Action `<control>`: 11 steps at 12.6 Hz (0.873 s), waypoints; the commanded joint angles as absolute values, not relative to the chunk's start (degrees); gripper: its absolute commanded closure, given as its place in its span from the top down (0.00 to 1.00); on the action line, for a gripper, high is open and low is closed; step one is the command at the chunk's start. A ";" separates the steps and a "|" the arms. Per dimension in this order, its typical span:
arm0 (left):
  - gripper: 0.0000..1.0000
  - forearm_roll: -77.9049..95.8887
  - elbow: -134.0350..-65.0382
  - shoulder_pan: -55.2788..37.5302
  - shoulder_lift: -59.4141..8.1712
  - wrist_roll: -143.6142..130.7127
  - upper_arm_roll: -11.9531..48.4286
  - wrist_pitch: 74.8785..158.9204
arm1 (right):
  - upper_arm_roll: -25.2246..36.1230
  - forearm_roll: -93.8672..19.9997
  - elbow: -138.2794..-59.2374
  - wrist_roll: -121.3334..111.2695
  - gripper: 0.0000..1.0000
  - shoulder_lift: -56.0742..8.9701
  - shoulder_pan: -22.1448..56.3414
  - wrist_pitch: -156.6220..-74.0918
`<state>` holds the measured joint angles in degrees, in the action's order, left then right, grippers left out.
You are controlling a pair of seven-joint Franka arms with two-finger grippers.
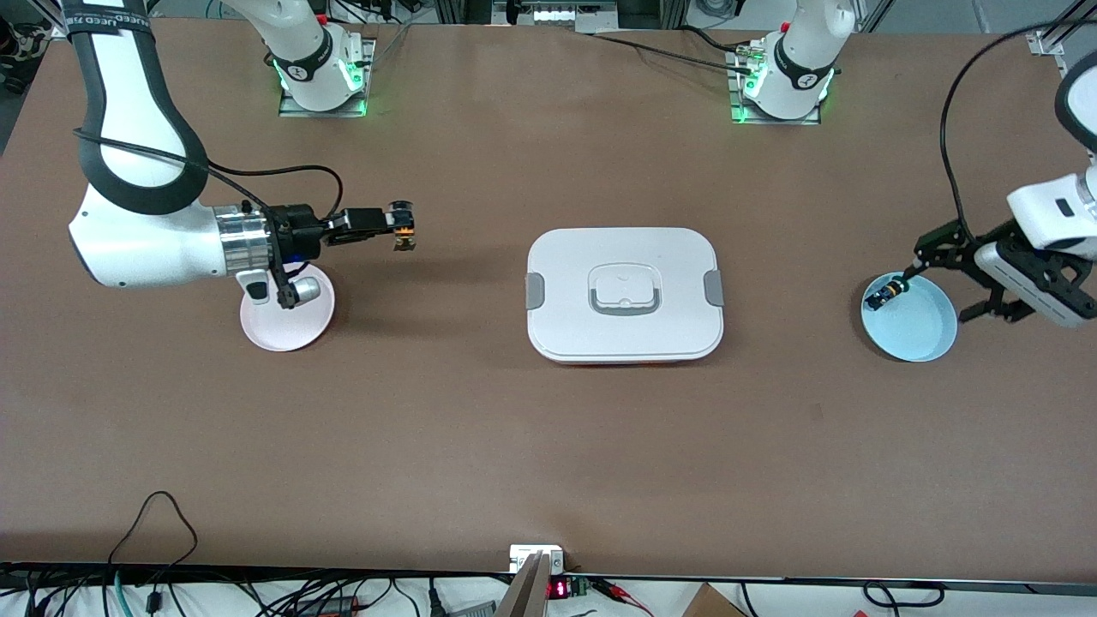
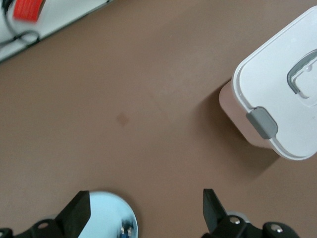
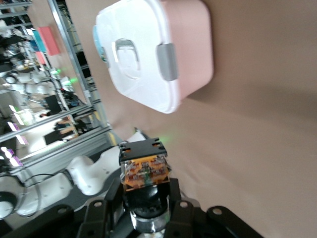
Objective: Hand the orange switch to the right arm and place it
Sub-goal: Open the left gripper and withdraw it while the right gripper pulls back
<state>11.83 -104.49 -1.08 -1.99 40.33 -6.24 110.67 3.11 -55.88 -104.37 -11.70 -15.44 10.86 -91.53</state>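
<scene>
Right gripper (image 1: 403,230) in air over bare table beside pink plate (image 1: 287,330), jaws clamped on orange switch (image 1: 404,231); switch seen close in right wrist view (image 3: 145,168). Left gripper (image 1: 947,287) spread wide over blue plate (image 1: 921,330), small black part (image 1: 883,296) lying in plate. White lidded box (image 1: 624,296) mid-table between plates.

The brown table (image 1: 480,411) carries a pink plate (image 1: 287,330), a lidded white box (image 1: 624,296) and a blue plate (image 1: 921,330).
</scene>
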 commanded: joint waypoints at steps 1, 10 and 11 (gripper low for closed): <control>1.00 2.66 -103.54 -3.34 3.15 25.18 -6.60 102.61 | 2.72 -51.52 -103.71 -15.20 0.30 -15.29 9.76 -90.61; 1.00 -0.79 -95.19 -4.75 1.05 7.37 -6.15 93.34 | 2.29 -50.45 -99.94 -9.68 0.28 -15.64 9.84 -92.37; 1.00 -0.27 -95.19 -4.75 0.79 5.99 -6.15 93.25 | 2.29 -49.41 -99.76 -9.67 0.28 -15.64 9.76 -92.37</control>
<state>0.67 -97.19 -4.30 2.26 5.21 -6.02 93.52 2.97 -51.18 -101.31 -11.88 -15.45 10.11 -92.20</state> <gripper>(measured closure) 0.000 0.590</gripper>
